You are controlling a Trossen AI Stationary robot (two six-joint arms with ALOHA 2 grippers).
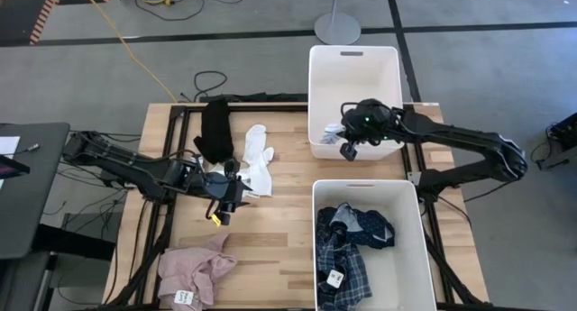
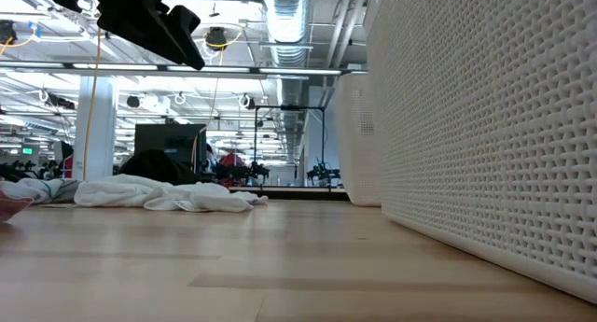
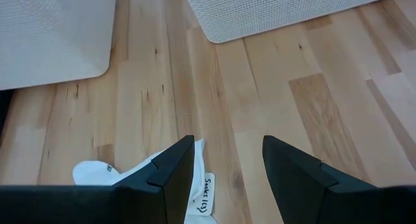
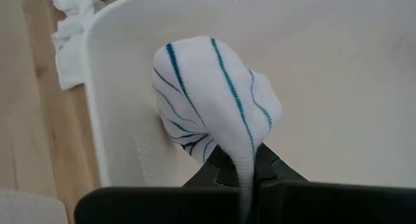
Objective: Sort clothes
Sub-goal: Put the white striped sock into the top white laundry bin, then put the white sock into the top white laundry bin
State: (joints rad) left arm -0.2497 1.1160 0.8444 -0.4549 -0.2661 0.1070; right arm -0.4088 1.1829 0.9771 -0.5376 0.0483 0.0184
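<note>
The right gripper (image 4: 242, 175) is clamped shut on a white sock with thin blue-green stripes (image 4: 214, 97), its dark fingers pinching a fold of the soft knit so that the rounded bulk of the sock bulges out beyond the fingertips. This striped sock hangs inside the far white plastic bin (image 1: 354, 66), close against that bin's inner wall on the side facing the table's middle. The left gripper (image 3: 227, 169) hovers above the pale wooden plank table (image 1: 288, 189), on the near left of that far bin, with its two dark fingers standing apart and nothing between them. Directly under and just behind its fingers lies a crumpled white sock (image 3: 97, 173) bearing a small white tag with handwriting (image 3: 205, 193), part of a little heap of plain white socks (image 1: 257, 160) spread on the boards to the left of the far bin. Beside that heap, farther from the bin, lies a long black garment (image 1: 215, 128). A wrinkled pink garment (image 1: 195, 269) sits at the table's near left corner, well apart from the far bin. Just in front of the far bin stands a second white perforated plastic bin (image 1: 410, 257), holding a blue plaid shirt (image 1: 347, 273) and a navy dotted piece (image 1: 368, 226) bundled together.
</note>
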